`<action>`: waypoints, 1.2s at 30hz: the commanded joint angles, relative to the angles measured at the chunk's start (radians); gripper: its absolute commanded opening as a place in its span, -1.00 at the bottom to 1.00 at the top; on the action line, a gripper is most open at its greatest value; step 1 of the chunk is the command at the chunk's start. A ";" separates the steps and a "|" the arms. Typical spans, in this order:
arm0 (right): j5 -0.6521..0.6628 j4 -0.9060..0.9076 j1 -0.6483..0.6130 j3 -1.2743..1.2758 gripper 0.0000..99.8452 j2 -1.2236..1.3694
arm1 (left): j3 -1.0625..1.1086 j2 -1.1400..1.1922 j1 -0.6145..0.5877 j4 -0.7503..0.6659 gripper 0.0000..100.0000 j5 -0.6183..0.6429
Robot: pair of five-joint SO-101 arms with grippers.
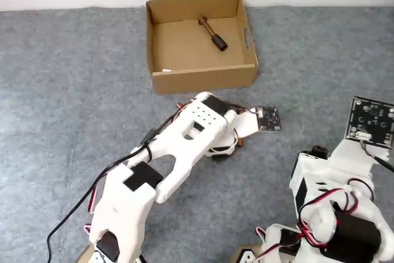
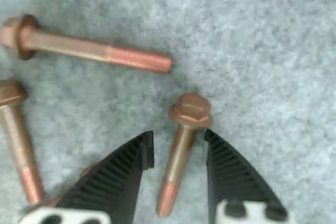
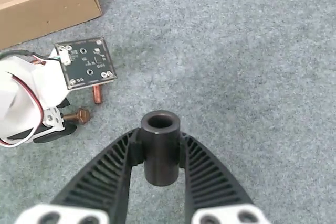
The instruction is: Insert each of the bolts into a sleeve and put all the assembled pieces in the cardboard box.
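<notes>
one bolt point(image 2: 190, 112) lies on the carpet point(image 2: 262, 35) between the parted jaws of the left gripper point(image 2: 178, 142); the right gripper point(image 3: 160, 141) clenches a black sleeve point(image 3: 159, 162) upright; an assembled piece point(image 1: 213, 34) rests in the cardboard box point(image 1: 203, 79).

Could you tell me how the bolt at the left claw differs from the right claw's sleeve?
The bolt is copper-coloured and slender; the sleeve is black, thick and hollow. The bolt lies on the carpet inside the open left claw; the sleeve is clamped in the right claw. Both sit between claw fingers.
</notes>
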 commanded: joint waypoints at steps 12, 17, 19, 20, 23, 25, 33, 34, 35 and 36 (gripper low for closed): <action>0.017 0.030 0.010 -0.008 -0.98 0.004 | -0.062 0.014 0.034 0.064 -0.99 -0.006; 0.015 0.030 0.010 -0.011 -0.98 0.002 | -0.085 -0.015 0.014 0.143 -0.99 0.032; 0.015 0.030 0.010 -0.011 -0.98 0.002 | -0.107 -0.057 -0.005 0.187 -0.99 0.084; 0.015 0.030 0.010 -0.011 -0.98 0.002 | -0.113 -0.087 -0.009 0.210 -0.99 0.103; 0.015 0.030 0.010 -0.011 -0.98 0.002 | -0.113 -0.201 -0.015 0.272 -0.99 0.150; 0.017 0.030 0.010 -0.012 -0.98 0.002 | -0.113 -0.282 -0.015 0.313 -0.99 0.187; 0.064 0.031 0.005 0.000 -0.98 -0.090 | -0.113 -0.635 -0.018 0.483 -0.99 0.486; 0.081 0.031 0.005 0.009 -0.98 -0.107 | -0.110 -0.672 -0.018 0.500 -0.99 0.520; 0.091 0.031 0.005 0.018 -0.98 -0.124 | -0.091 -0.712 -0.020 0.499 -0.99 0.545; 0.100 0.031 0.005 0.028 -0.98 -0.140 | -0.073 -0.750 -0.020 0.497 -0.99 0.555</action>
